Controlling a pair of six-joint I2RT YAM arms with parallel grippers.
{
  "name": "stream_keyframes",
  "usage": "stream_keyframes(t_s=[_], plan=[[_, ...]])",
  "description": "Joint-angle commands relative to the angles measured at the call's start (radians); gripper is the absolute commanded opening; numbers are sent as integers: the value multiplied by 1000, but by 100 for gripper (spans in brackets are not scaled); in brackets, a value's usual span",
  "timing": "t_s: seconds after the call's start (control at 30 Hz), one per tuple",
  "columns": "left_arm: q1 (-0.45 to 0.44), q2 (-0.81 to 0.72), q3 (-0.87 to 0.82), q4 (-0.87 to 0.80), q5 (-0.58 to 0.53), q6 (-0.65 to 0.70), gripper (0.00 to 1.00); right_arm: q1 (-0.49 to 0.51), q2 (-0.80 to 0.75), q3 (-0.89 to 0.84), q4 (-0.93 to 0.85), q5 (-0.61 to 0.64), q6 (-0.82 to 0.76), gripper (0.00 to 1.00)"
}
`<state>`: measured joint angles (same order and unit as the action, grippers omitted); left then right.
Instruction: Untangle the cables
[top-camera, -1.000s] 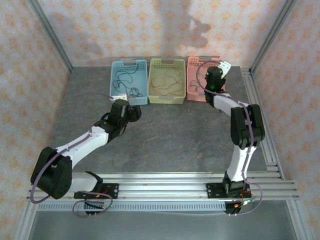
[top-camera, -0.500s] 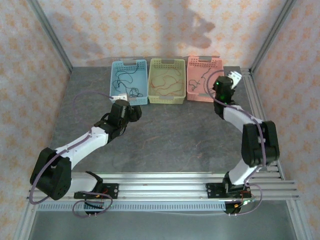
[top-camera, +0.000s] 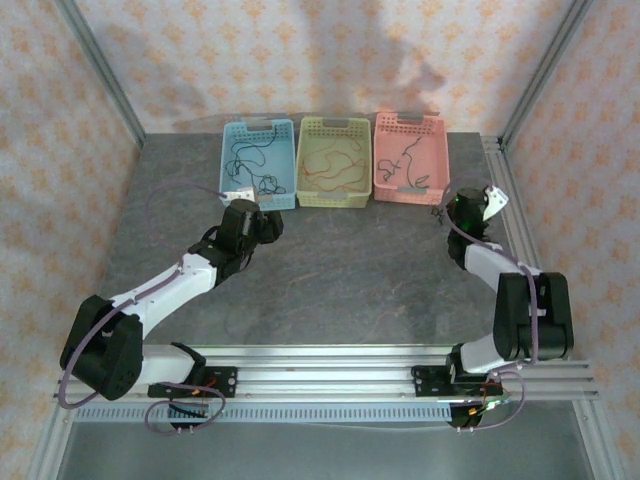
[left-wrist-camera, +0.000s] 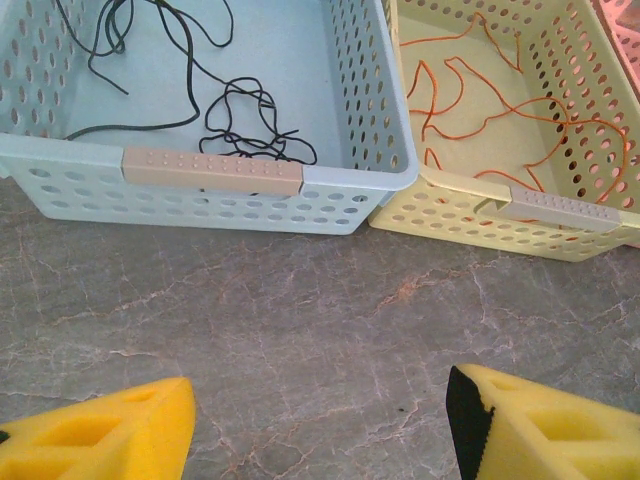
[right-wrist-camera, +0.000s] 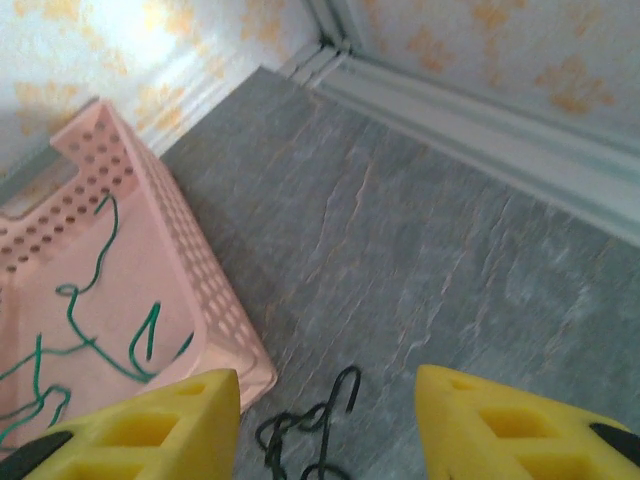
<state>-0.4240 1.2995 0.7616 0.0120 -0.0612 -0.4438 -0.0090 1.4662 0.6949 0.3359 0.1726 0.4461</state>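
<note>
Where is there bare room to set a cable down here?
Widest patch: the middle of the grey stone tabletop, from the pale yellow plastic basket to the aluminium rails. Also left of the light blue plastic basket. Crowded: beside the pink plastic basket, where a black cable lies below the open right gripper.

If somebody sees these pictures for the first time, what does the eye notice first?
Three pastel baskets stand in a row at the far side of the table: the blue basket holds a black cable, the yellow basket an orange cable, the pink basket a green cable. Beside the pink basket's near corner, a loose black cable lies on the table, under the open right gripper.
</note>
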Motion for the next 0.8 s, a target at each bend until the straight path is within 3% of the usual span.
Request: stream_keyframes(t_s=[0.0, 0.27, 0.77], plan=[[-8, -17, -8, -12, -32, 3, 68, 0, 40, 10, -36, -75, 43, 50], [-9, -13, -7, -15, -32, 4, 68, 1, 123, 49, -54, -170, 65, 50], [-10, -6, 2, -20, -32, 4, 68, 0, 262, 118, -21, -209, 87, 48]])
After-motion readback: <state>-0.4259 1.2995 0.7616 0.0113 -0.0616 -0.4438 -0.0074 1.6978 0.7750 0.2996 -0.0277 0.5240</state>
